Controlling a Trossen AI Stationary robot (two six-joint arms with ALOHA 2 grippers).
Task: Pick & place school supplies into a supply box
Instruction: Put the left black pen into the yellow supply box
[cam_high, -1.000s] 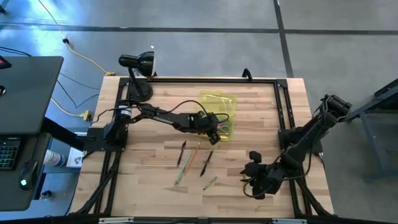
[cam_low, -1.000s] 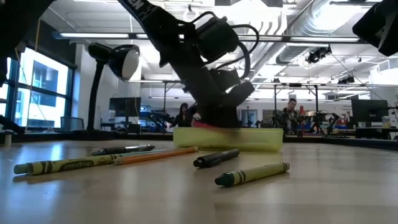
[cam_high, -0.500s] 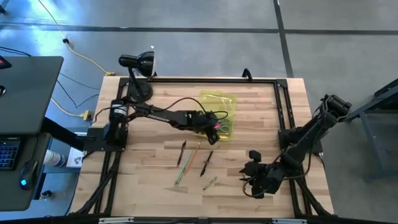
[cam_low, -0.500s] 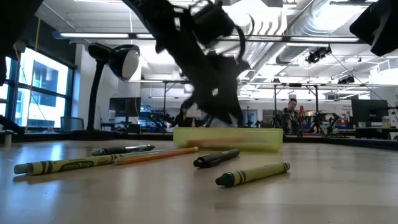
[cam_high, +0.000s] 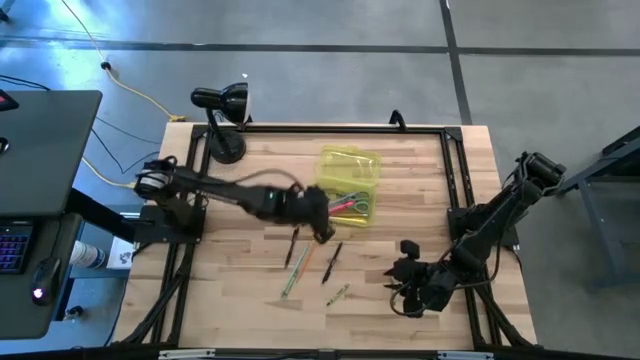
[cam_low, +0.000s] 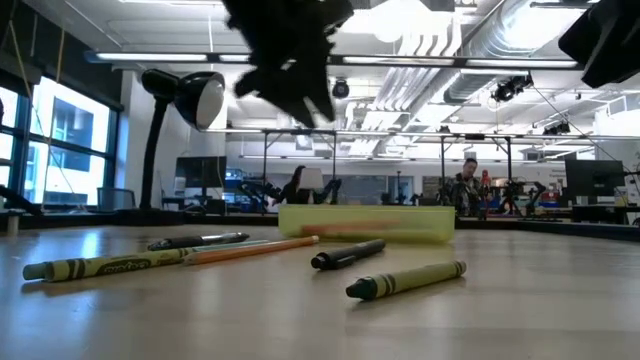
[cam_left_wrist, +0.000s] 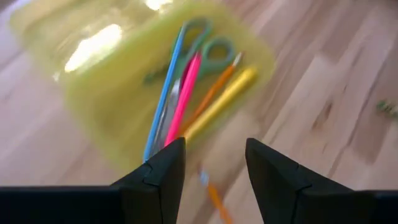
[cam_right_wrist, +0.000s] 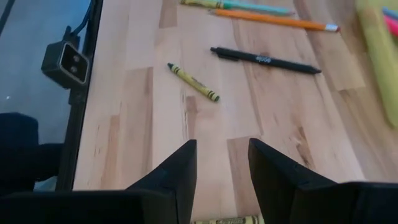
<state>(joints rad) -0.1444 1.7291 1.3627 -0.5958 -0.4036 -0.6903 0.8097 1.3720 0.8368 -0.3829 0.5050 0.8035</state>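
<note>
The left gripper (cam_high: 322, 226), fingers apart and empty, is held just beside the supply box (cam_high: 352, 188); the orange pencil probably lies nearest, lengthwise toward it.

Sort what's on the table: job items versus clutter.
Job: supply box holding scissors and pink pen; loose on the table: orange pencil, black pen, green crayon.
Clutter: desk lamp.
</note>
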